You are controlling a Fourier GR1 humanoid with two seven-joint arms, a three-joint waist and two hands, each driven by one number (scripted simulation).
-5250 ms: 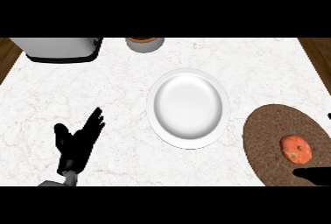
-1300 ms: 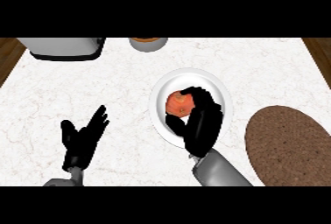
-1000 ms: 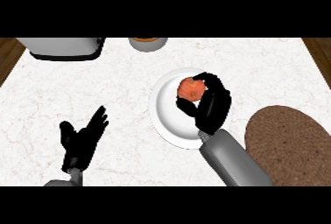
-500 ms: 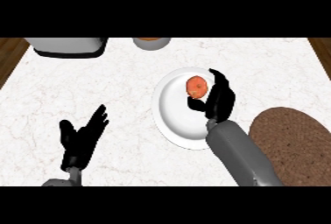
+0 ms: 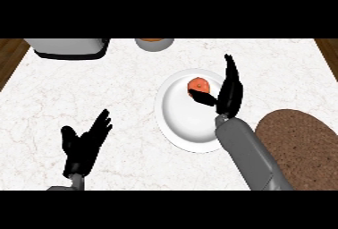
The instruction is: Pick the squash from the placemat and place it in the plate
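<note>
Left hand [image 5: 84, 145] resting low at left, fingers straight, apart — unchanged. Plate [image 5: 178, 120] mid-counter; squash [image 5: 198, 84] now lying in its upper part. Right hand [image 5: 228, 91] has let go: fingers straightened, thumb beside squash, no longer curled round it. Mat [image 5: 300, 147] at right. Judgement — placement done, only withdrawal left.
</note>
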